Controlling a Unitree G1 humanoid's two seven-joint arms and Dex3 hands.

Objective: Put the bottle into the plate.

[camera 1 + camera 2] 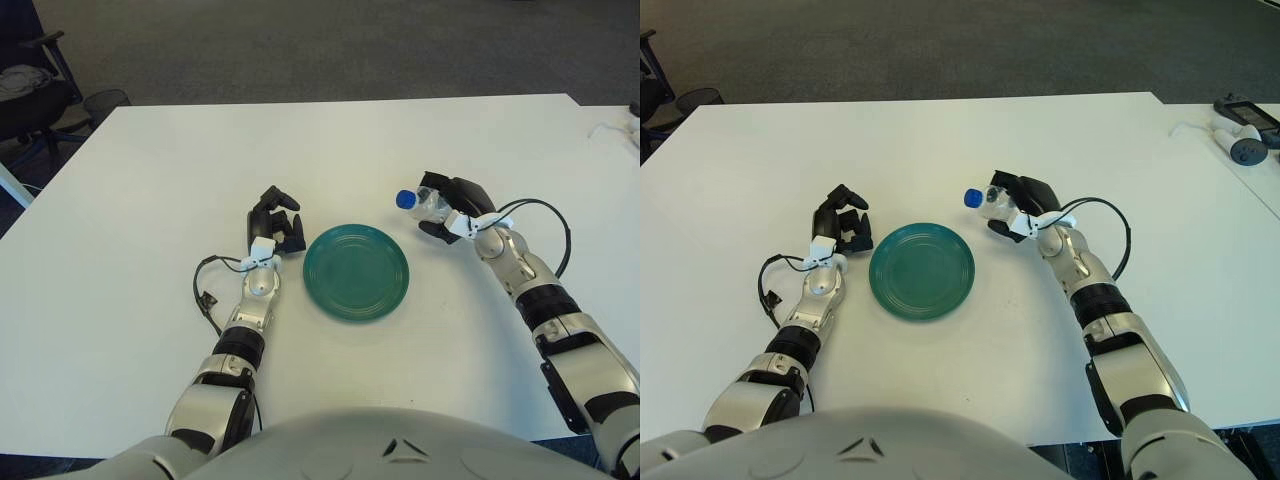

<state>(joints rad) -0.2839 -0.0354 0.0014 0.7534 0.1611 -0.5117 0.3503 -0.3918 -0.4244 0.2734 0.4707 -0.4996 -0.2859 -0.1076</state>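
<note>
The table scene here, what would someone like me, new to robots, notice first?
Probably the green plate, round and bare, in the middle of the white table between the two arms. To its right, the right hand grips a small clear bottle lying sideways, its blue cap pointing toward the plate. The left hand shows just left of the plate, fingers curled and holding nothing.

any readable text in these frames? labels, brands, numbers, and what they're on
None readable.
bottle, held in the right hand: clear body, blue cap, no label text can be made out.
plate: plain green, no marking.
left hand, just left of the plate: no lettering visible.
device on the next table at far right: too small to read anything.
</note>
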